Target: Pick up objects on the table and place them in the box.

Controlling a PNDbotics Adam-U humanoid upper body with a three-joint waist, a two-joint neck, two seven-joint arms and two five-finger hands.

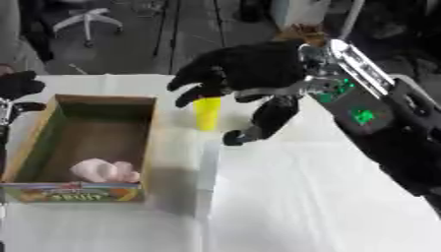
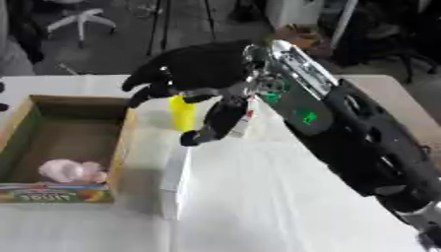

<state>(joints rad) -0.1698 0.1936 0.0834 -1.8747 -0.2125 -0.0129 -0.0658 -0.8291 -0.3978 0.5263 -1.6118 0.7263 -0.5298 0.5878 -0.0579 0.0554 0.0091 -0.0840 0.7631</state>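
Observation:
A yellow upright cup-like object (image 1: 206,113) stands on the white table just right of the cardboard box (image 1: 151,129). My right hand (image 1: 245,66) hovers over it: the fingers (image 1: 191,91) reach out above its top without touching it, and the thumb (image 1: 263,120) hangs down to its right, apart from it. The hand is not closed round it. A pink soft thing (image 1: 104,171) lies in the box's near end. My left hand (image 1: 19,84) shows at the left edge, beside the box's far corner.
A white oblong carton (image 2: 175,183) lies on the table along the box's right wall. A small white and red item (image 2: 244,123) sits behind my thumb. The box's front wall (image 1: 73,192) carries a colourful print. An office chair (image 1: 84,18) stands on the floor beyond the table.

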